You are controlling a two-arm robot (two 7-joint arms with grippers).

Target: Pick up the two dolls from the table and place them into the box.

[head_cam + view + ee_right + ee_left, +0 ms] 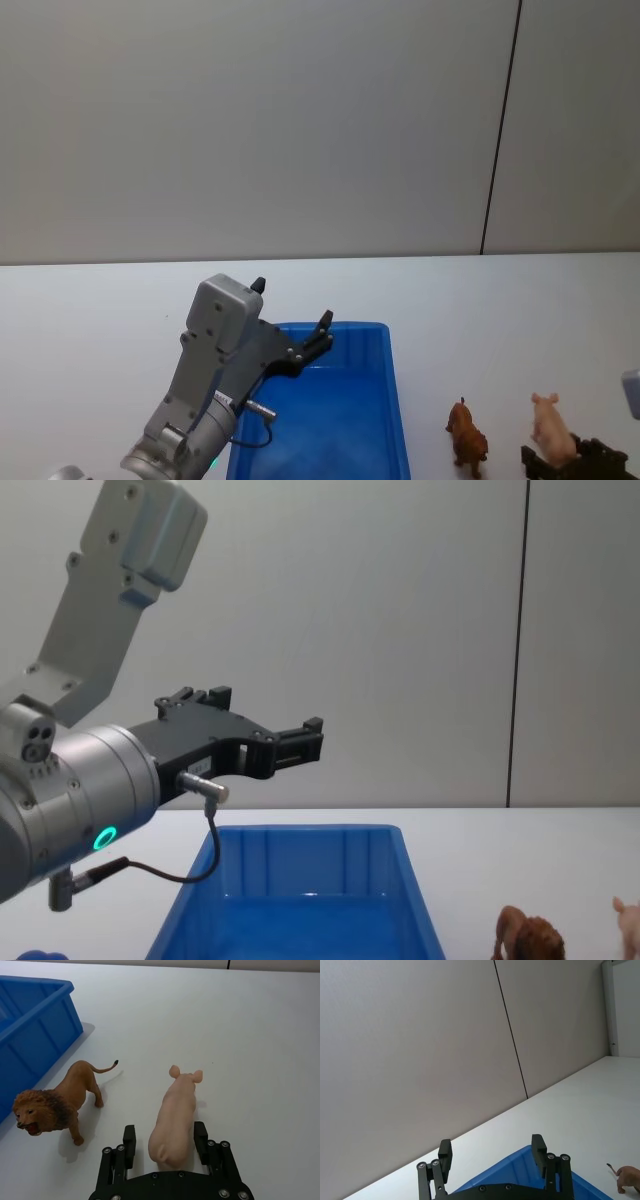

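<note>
The pale pink pig (175, 1110) stands on the white table (500, 300), to the right of the blue box (397, 400). My right gripper (165, 1139) is open, one finger on each side of the pig's rump, low over the table. The brown lion (55, 1102) stands between the pig and the box, its head towards my right wrist camera. In the head view the lion (467, 435) and pig (550, 425) are at the lower right, with the right gripper (572, 462) on the near side of the pig. My left gripper (293, 302) hangs open and empty above the box's far left part.
The box (300, 880) holds nothing that I can see. A grey wall with a dark vertical seam runs behind the table. A small blue object (35, 954) peeks in at the chest view's lower left corner. Bare tabletop lies beyond the pig and lion.
</note>
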